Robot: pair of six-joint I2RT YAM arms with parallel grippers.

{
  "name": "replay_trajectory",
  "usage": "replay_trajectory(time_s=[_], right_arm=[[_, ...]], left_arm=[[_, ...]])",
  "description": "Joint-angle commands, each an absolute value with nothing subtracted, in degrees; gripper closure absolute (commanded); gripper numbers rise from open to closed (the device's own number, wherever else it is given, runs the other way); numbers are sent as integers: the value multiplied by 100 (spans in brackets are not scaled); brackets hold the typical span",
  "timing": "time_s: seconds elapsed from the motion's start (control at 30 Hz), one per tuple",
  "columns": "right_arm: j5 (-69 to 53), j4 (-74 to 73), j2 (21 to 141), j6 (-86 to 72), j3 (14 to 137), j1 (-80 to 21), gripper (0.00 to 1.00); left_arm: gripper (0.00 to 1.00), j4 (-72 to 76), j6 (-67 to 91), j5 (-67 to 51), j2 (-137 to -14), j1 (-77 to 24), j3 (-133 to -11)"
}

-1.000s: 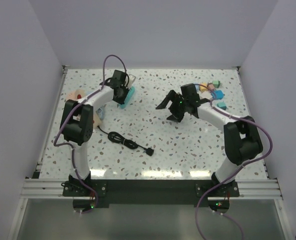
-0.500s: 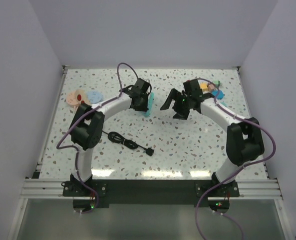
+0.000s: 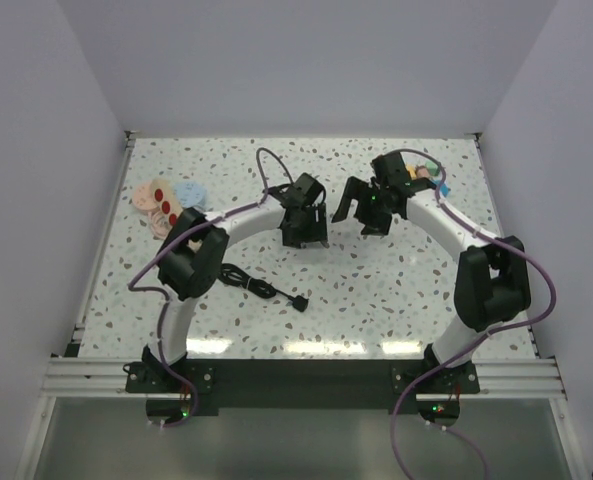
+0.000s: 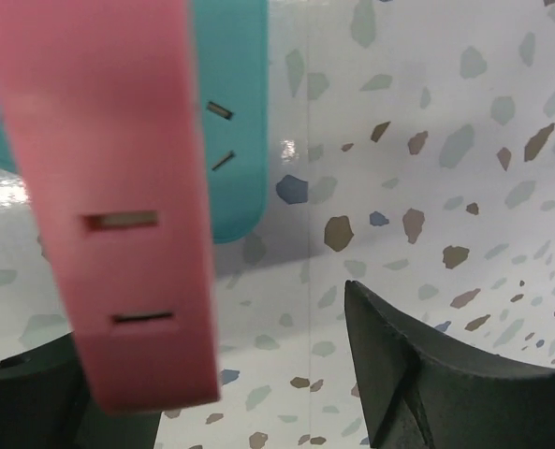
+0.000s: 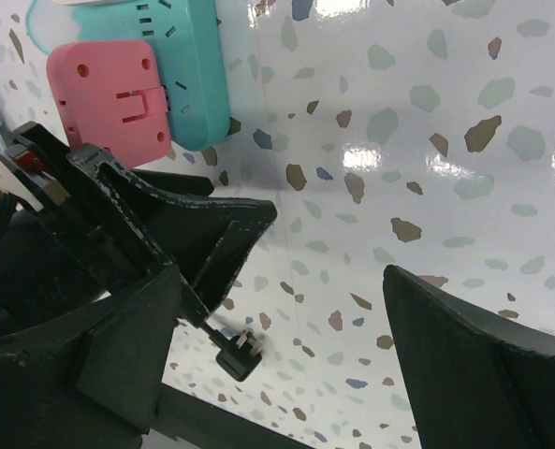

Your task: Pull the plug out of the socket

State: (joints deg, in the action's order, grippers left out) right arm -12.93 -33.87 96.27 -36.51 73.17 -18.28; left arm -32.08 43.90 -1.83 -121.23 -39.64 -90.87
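Left wrist cam: left gripper [image 4: 230, 365] has its fingers spread wide w/ speckled terrazzo table [image 4: 445, 140] showing in the gap. A flat pink plastic block with two slots [image 4: 118, 187] sits close to the lens on the left-finger side. Can't tell if it touches that finger, but it's def clear of the other one, so no pinch. Behind it is a flat teal plastic slab with small slots [image 4: 235, 112] lying on the table. Right wrist cam shows the pink block sitting on top of that teal slab near one end, w/ the left arm's black gripper body right beside it. Right gripper [image 5: 282, 299] is also spread wide, nothing between the fingers, hanging over bare table near the left one, approx mid-table. Further out in the top view: a thin black coiled cable [image 3: 241, 278] w/ a small black plug [image 3: 299, 301] lies nearer the arm bases. The pale wooden oblong power strip with red round faces [image 3: 164, 207] is at the far left of the table, well apart from both grippers, just beside a light blue disc [image 3: 188, 192]. Some loose coloured blocks [image 3: 428, 172] sit at far right behind the right arm.
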Motion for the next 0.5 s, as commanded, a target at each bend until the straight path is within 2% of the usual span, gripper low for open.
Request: replay_trajectory(time_s=[0.0,0.03,0.13,0.17,0.47], right_arm=[[-1309,-3489,9378,-3314,7620,-1802,7],[-1327,-3489,9395,-3261,7655,-1802,7],[-1415,-3585,9544,-3050,7909,-1802,7],[-1450,-3586,9606,-2971,7988,-1793,7],[-1688,-4192,10870,-2391,9649,-2091,7]], left_arm=[[26,-3570,4544,228,-11805,-3902,-9221],[25,-3429,4535,220,-11395,-3902,-9098],[13,-2902,4474,184,-10542,-3894,-8616],[1,-2822,4456,202,-10355,-3876,-8509],[0,-1899,4342,-282,-8527,-2717,-6980]])
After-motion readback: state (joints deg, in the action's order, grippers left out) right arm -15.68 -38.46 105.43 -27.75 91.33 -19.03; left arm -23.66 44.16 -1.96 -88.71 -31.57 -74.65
